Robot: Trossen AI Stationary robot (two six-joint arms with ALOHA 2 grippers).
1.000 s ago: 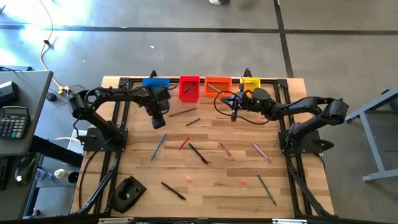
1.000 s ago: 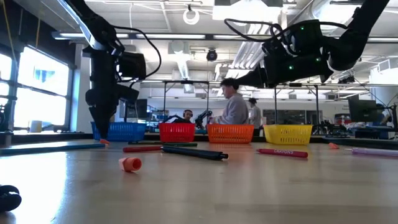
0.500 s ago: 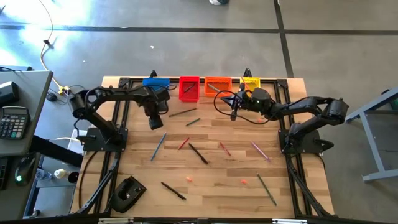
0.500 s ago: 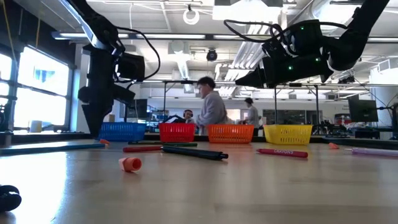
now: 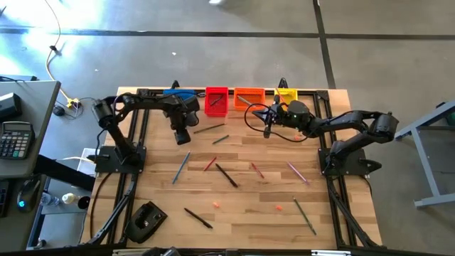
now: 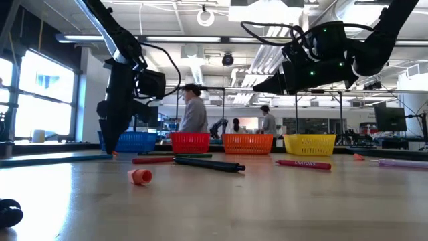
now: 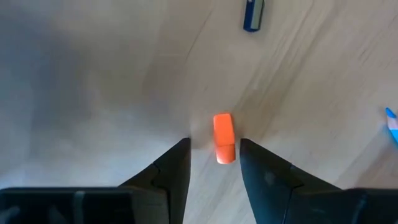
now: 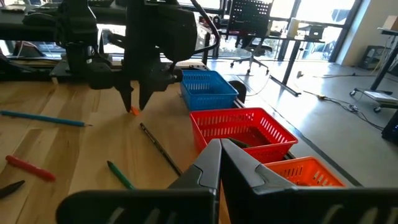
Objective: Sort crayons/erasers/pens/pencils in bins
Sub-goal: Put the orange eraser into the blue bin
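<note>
My left gripper (image 7: 214,152) is open and points down at the far left of the table (image 5: 180,135), just above the wood (image 6: 110,148). A small orange eraser (image 7: 224,138) lies flat on the table between its fingertips, nearer one finger, with a gap on each side. It also shows in the right wrist view (image 8: 134,111). My right gripper (image 8: 221,152) is shut and empty, held level above the table in front of the orange bin (image 5: 267,128). The blue (image 5: 178,93), red (image 5: 216,101), orange (image 5: 249,97) and yellow (image 5: 286,94) bins stand in a row at the far edge.
Several pens, pencils and crayons lie scattered over the middle of the table, such as a blue stick (image 5: 180,166) and a black pen (image 5: 227,175). Two more erasers (image 5: 216,205) (image 5: 279,208) lie nearer the front. A black object (image 5: 146,220) sits at the front left. People move in the room behind.
My left gripper has swung a little toward the table's left edge and come back, ending low over the orange eraser. The left arm's elbow has drawn in toward the far edge. My right arm has kept still.
</note>
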